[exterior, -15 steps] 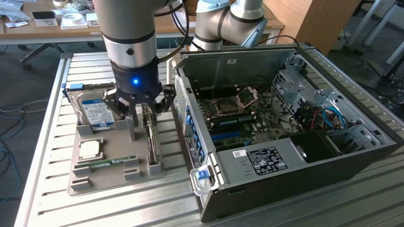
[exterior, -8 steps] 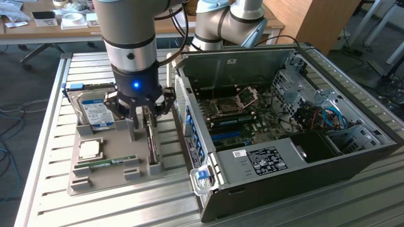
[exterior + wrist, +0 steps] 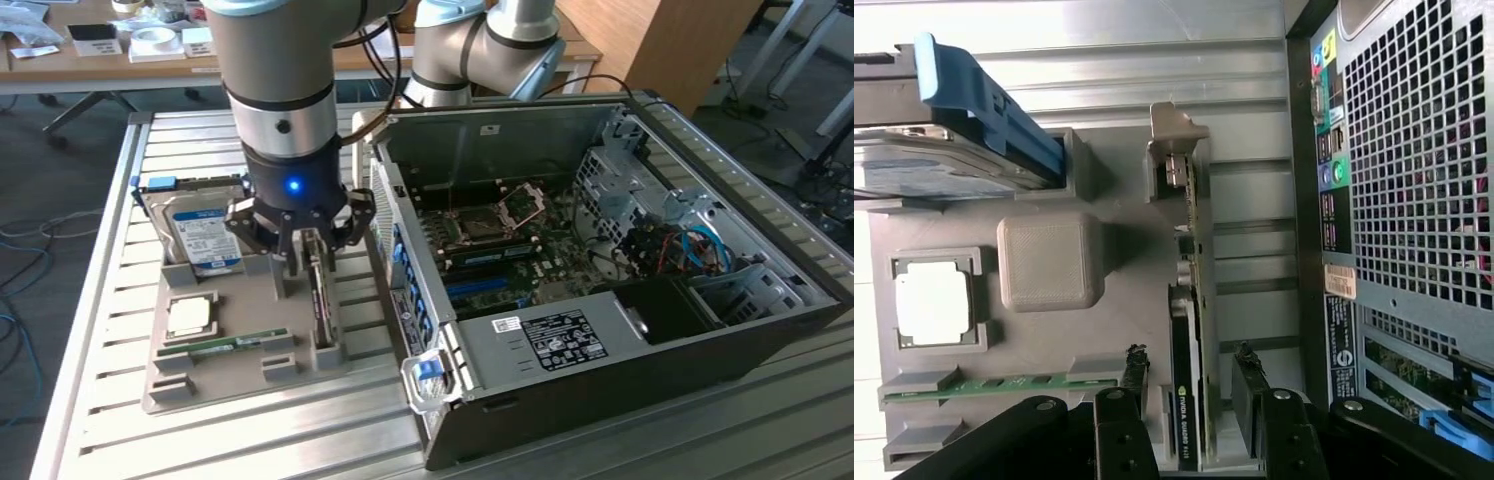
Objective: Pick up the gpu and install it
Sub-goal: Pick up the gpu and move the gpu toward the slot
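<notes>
1. Begin at the gripper (image 3: 1191, 360), left of centre in the exterior view: fingers (image 3: 1124, 420) spread wide, one on each side of the gpu (image 3: 1185, 430), no contact visible.
2. Note the card's pose: standing on edge in a slot of the grey holder (image 3: 200, 390), just beside the case wall.
3. Centre on the card's thickness before closing, and pinch the two flat faces rather than the top edge alone.
4. Take hold on the body of the card, away from the metal bracket (image 3: 1176, 130) at its far end. Judged the steadier place.
5. Aim for a square, level grip, since a skewed pinch seems likely to jam the card against the slot walls.
6. Mind the neighbours on the holder, all toward the exterior view's left: memory stick (image 3: 227, 346), processor chip (image 3: 191, 315), hard drive (image 3: 200, 235).
7. Farther off, at the exterior view's right: open computer case (image 3: 641, 385). Leave the finger on that side clear of its wall.
</notes>
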Robot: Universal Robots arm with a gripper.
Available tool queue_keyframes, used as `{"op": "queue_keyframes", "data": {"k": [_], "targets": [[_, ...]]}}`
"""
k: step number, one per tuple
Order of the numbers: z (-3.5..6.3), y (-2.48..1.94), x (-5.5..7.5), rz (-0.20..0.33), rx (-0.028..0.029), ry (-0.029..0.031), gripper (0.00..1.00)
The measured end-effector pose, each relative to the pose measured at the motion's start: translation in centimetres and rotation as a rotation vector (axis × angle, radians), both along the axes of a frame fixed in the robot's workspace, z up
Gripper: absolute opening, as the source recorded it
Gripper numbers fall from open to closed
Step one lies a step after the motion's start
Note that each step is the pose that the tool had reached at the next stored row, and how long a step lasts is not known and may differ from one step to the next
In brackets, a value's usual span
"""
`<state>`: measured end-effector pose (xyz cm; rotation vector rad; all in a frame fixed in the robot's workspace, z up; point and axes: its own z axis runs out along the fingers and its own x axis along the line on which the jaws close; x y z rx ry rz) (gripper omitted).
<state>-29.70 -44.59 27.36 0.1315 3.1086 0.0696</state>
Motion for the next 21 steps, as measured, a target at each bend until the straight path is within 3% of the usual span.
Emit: {"op": "queue_keyframes", "data": {"k": [7, 21], "targets": [[-1.07, 0.00, 0.0, 0.000, -0.0001, 0.0001, 0.47], [-1.88, 0.00, 0.0, 0.000, 0.0009, 0.0000, 0.47]]}}
